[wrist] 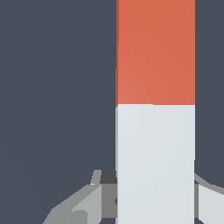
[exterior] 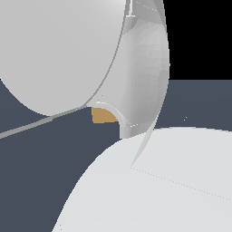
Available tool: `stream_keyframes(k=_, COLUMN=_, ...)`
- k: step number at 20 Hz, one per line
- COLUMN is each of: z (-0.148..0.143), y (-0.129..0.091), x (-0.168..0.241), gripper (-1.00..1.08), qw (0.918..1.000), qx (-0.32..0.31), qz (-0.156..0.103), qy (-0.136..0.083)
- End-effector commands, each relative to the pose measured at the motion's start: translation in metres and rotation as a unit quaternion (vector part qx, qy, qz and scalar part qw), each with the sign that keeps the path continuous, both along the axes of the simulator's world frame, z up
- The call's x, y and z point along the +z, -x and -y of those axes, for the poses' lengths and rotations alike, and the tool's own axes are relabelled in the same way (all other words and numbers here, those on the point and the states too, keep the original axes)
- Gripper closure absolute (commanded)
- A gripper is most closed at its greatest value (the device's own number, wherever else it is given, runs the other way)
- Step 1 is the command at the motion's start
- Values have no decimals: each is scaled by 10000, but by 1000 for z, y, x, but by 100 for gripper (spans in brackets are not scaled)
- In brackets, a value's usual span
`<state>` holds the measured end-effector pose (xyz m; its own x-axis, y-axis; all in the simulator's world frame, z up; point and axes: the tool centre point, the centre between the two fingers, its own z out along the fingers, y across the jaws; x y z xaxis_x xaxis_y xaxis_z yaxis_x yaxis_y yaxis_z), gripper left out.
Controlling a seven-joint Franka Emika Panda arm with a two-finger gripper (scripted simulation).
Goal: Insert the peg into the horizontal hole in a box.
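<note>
In the wrist view the peg runs up the frame as a broad bar up close, its far part orange-red and its near part pale grey-white. My gripper has a grey finger against one side of the white part and a second finger on the other side, so it is shut on the peg. In the exterior view only a small tan corner of the box shows between the arm's white links. The horizontal hole is hidden. The gripper and the peg are hidden in the exterior view.
Large white arm links block most of the exterior view. A dark blue-grey floor lies beneath, and it is the background in the wrist view.
</note>
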<state>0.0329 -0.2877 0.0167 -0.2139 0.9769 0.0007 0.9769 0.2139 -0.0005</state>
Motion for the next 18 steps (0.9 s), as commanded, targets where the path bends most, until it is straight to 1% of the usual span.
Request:
stream_keyframes(k=1, z=0, y=0, x=0, gripper=108, qw=10000, qx=0, qz=4, qy=2)
stream_keyframes(k=6, z=0, y=0, x=0, gripper=108, qw=10000, qx=1, qz=1, qy=1)
stream_keyframes(k=10, z=-6, y=0, x=1, gripper=108, qw=10000, qx=1, qz=1, qy=1)
stream_keyframes(k=15, z=-26, y=1, x=5, gripper=108, qw=10000, qx=7, qz=0, qy=1)
stream_keyframes(k=18, z=-46, y=2, x=9, gripper=108, qw=10000, qx=14, qz=1, qy=1)
